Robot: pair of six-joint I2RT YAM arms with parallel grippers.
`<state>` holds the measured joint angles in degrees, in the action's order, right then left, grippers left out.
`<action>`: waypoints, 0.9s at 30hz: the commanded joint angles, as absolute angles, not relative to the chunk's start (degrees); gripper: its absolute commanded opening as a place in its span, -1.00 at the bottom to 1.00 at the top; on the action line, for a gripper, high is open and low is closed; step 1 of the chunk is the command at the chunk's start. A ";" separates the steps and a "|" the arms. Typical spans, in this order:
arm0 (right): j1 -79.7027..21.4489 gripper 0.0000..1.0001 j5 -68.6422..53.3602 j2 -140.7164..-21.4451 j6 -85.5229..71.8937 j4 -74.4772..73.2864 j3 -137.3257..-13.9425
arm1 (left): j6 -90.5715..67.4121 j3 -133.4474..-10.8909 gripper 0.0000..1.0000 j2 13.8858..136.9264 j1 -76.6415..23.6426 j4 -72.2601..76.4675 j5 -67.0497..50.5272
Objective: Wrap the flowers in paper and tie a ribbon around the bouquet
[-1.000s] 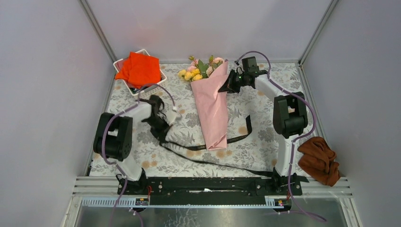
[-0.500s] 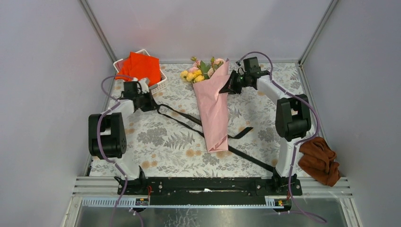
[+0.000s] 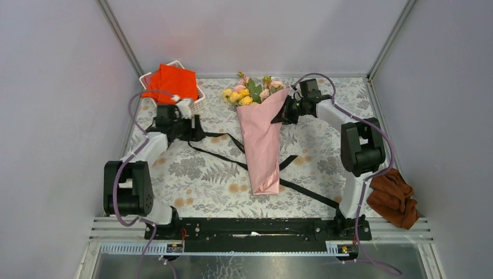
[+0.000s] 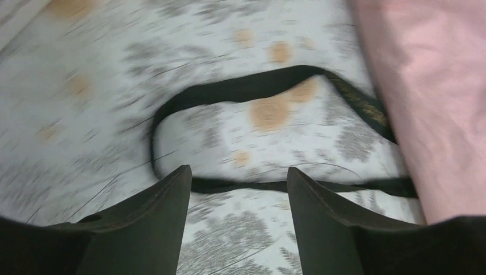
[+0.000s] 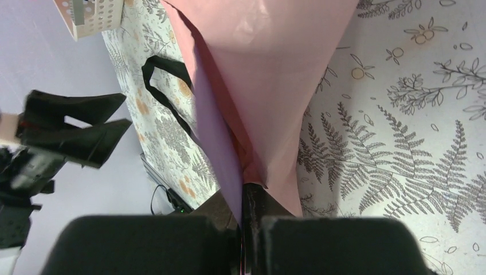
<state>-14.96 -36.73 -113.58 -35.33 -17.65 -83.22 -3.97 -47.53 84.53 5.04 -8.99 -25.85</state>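
Well, on the walled floral tablecloth, left fingers gape; right fingers clamp paper.

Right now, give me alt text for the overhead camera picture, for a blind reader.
A pink paper bouquet of yellow and pink blooms lies mid-table on a floral tablecloth, the right claw pinching its wide end's rim. The left claw is by a black ribbon that crosses near the cone's narrow end.
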 commanded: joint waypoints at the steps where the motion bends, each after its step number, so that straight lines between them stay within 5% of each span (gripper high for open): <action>1: -15.64 -1.00 -35.94 -107.11 -35.50 -15.30 -80.89 | 21.60 -57.15 0.40 85.92 -6.97 -20.42 -28.33; 12: -15.62 -1.00 -35.20 -106.77 -34.86 -13.56 -76.39 | 65.40 -76.12 0.57 106.58 -13.16 -33.97 -34.54; 20: -15.60 -1.00 -34.82 -106.55 -34.26 -13.51 -75.55 | 73.46 -81.30 0.62 114.40 -17.58 -45.61 -35.19; 25: -15.64 -1.00 -34.96 -106.94 -34.46 -12.81 -75.16 | 66.11 -79.38 0.44 116.92 -19.26 -35.56 -28.89; 27: -15.63 -1.00 -35.24 -106.94 -34.77 -12.50 -74.91 | 64.41 -78.33 0.16 116.92 -19.50 -32.16 -26.98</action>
<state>-15.03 -34.96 -109.36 -34.85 -14.17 -75.46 67.02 -79.90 116.05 -18.87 -39.94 -32.05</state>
